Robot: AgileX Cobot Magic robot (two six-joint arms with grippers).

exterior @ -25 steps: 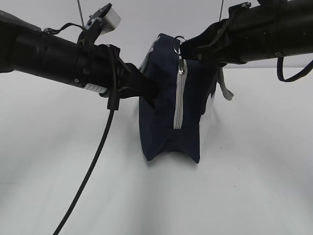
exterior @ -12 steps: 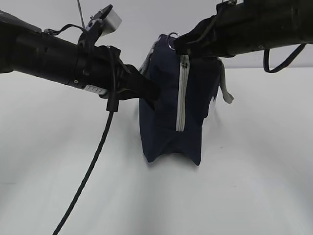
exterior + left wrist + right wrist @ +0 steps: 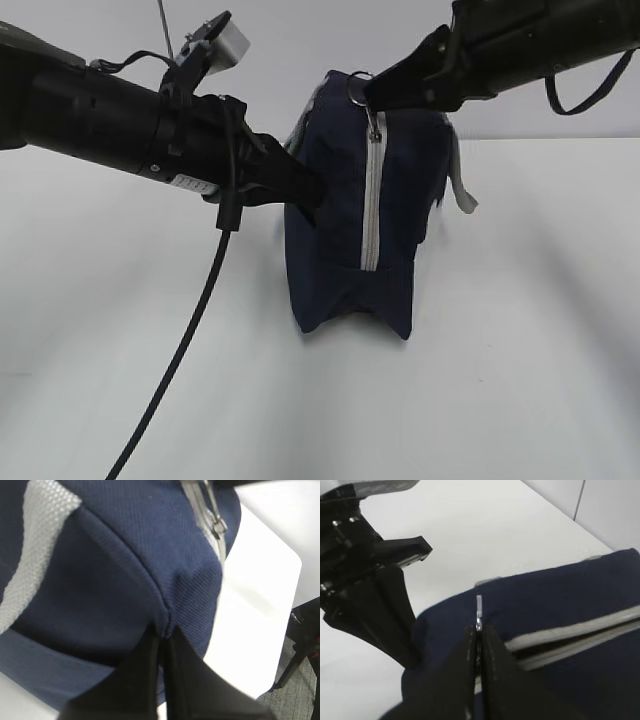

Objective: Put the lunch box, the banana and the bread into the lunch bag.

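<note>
The navy lunch bag (image 3: 335, 250) stands on end on the white table, its grey zipper (image 3: 371, 205) running down the near face. My left gripper (image 3: 312, 190) is shut on a fold of the bag's fabric (image 3: 162, 630) at its left side. My right gripper (image 3: 371, 102) is shut on the metal ring pull (image 3: 357, 86) at the bag's top, and the pull (image 3: 479, 607) shows edge-on just past the fingertips. Beside my right gripper (image 3: 478, 628) the zipper (image 3: 570, 642) gapes a little. The lunch box, the banana and the bread are out of view.
A grey strap handle (image 3: 460, 185) hangs off the bag's right side. The left arm's black cable (image 3: 185, 350) trails down to the table's front. The white table (image 3: 520, 350) stretches around the bag, and its corner and a stand leg (image 3: 300, 650) show in the left wrist view.
The right arm has moved a little sideways and turned while keeping hold of the ring pull; the bag's top shifted slightly. The left arm has stayed put.
</note>
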